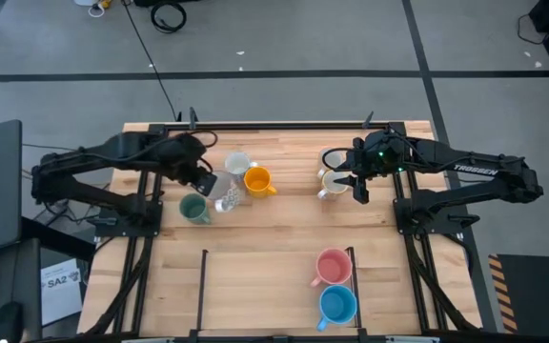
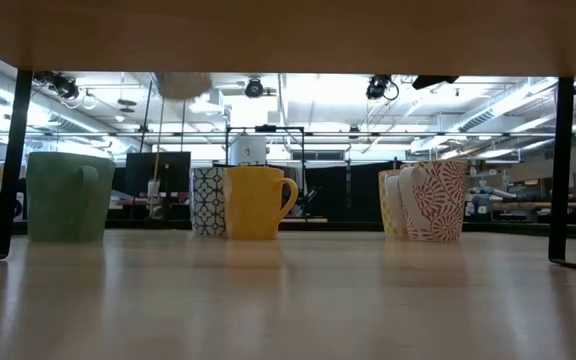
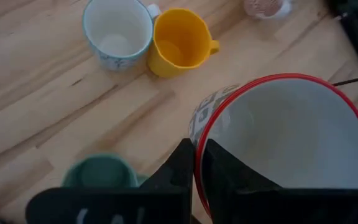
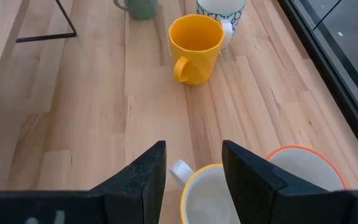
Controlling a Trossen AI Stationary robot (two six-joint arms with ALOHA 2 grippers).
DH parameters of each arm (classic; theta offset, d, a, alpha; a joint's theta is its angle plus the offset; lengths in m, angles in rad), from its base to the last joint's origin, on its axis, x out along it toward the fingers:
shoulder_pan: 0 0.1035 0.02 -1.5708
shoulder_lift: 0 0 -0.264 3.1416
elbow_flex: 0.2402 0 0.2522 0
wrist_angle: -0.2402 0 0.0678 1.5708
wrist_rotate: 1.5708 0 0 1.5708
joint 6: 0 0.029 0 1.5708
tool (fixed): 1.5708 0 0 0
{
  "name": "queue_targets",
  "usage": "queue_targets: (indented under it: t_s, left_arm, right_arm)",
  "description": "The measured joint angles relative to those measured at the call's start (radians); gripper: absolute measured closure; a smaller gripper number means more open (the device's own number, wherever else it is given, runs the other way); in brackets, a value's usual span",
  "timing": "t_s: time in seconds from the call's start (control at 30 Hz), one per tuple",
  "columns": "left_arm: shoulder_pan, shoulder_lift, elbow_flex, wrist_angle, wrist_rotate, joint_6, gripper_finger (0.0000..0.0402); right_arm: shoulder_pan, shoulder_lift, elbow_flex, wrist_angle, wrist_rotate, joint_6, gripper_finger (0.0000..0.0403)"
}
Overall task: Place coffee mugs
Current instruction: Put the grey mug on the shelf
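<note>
Yellow-orange glaze marks the mug (image 1: 257,180) standing upright near the middle of the far half of the wooden table (image 1: 255,276), its handle turned toward the right arm's side. Just beside it, farther back, a white mug with a teal pattern (image 1: 237,164) is seen upright, mouth up. A dark green mug (image 1: 194,209) stands upright toward the left arm's side, its handle direction not clear from above.

The left gripper (image 3: 196,163) is closed on the rim of a red-rimmed patterned mug (image 3: 284,140), one finger inside the wall and one outside; the mug is held mouth up, between the green mug and the yellow one. Its base is clear of the table.

The right gripper (image 4: 194,163) is held with its fingers spread apart above a yellow-rimmed white mug (image 4: 207,196), whose small white handle points toward the middle of the table; nothing is gripped. An orange-rimmed mug (image 4: 303,168) stands touching or just beside it. In the low view this pair shows as two upright mugs, the nearer one patterned in red leaves (image 2: 438,200).

Near the front edge, a pink mug (image 1: 333,266) and a blue mug (image 1: 337,305) are set upright, one behind the other, both handles angled toward the front left, beside a thin black frame (image 1: 204,286).
</note>
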Motion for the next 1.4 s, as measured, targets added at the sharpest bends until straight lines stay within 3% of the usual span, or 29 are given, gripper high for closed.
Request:
queue_targets:
  t_s: [0.3,0.8,1.17,1.4]
  left_arm:
    - [-0.258,0.053,0.19,-0.164,-0.066,-0.328,0.0377]
    - [-0.61,0.213,0.214,-0.151,0.034,-0.796,0.0377]
    - [-0.73,0.304,0.214,-0.1,0.033,-0.942,0.0377]
    - [-0.77,0.337,0.214,-0.061,0.027,-0.958,0.0377]
  right_arm:
    - [0.0,0.0,0.0,0.002,0.0,0.0,0.024]
    - [0.0,0.0,0.0,0.004,0.0,-0.001,0.024]
    - [0.0,0.0,0.0,0.004,0.0,-0.004,0.0241]
    - [0.0,0.0,0.0,0.004,0.0,-0.004,0.0241]
